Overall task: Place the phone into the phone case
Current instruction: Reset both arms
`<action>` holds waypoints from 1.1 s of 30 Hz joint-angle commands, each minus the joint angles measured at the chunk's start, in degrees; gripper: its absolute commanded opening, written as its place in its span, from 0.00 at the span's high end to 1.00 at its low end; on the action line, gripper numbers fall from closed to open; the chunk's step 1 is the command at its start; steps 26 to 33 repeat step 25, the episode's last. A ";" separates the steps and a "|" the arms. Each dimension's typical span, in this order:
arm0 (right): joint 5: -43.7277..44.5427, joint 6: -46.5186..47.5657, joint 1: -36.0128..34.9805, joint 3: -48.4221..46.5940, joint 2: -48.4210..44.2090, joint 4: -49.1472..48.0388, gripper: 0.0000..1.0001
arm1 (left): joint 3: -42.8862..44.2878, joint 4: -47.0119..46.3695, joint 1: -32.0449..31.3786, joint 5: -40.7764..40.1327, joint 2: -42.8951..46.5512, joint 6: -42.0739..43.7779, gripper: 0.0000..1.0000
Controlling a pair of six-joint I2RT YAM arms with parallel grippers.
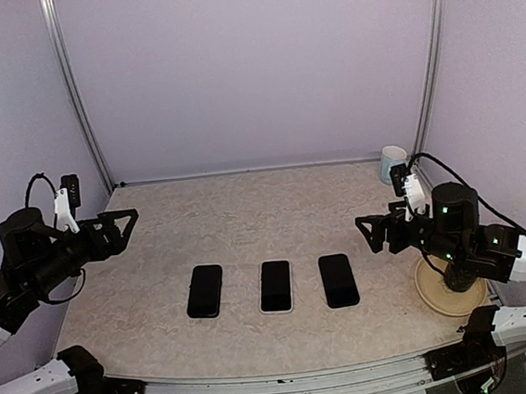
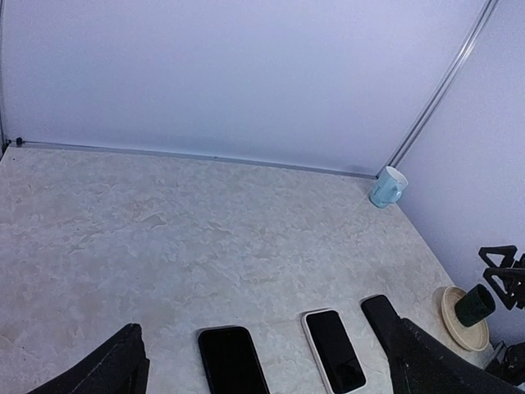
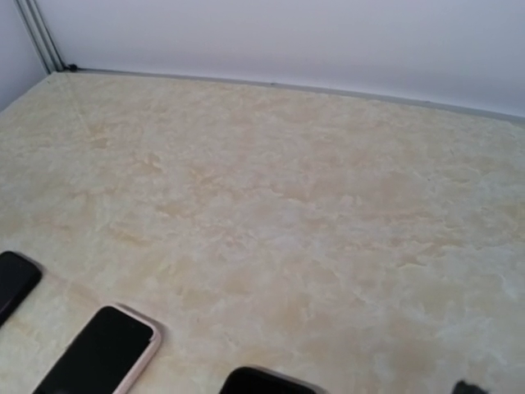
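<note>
— Where do we find the phone?
— Nearest us: the light-rimmed phone [image 1: 275,285], with the left black slab [image 1: 205,290] and the right black slab [image 1: 338,280] just beside it.
— Our grippers?
— Both spread, empty. The left gripper [image 1: 128,230] is farther back, well left of it, and the right gripper [image 1: 365,234] is well right.

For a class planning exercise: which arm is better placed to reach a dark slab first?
Probably right. The right gripper, open, hangs close to the right slab; the left gripper, also open, sits farther from the left slab.
</note>
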State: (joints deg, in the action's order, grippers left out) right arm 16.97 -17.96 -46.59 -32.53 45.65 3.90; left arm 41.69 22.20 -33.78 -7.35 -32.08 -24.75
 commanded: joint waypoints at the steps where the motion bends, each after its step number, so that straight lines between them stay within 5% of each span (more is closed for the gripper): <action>1: 1.39 0.47 0.28 -1.84 -0.50 3.96 0.00 | -0.39 0.04 0.50 -0.86 0.61 2.35 0.01; 33: 4.30 0.72 0.33 -1.74 -3.67 6.06 0.00 | -2.32 -0.94 0.65 -1.28 2.97 2.34 0.01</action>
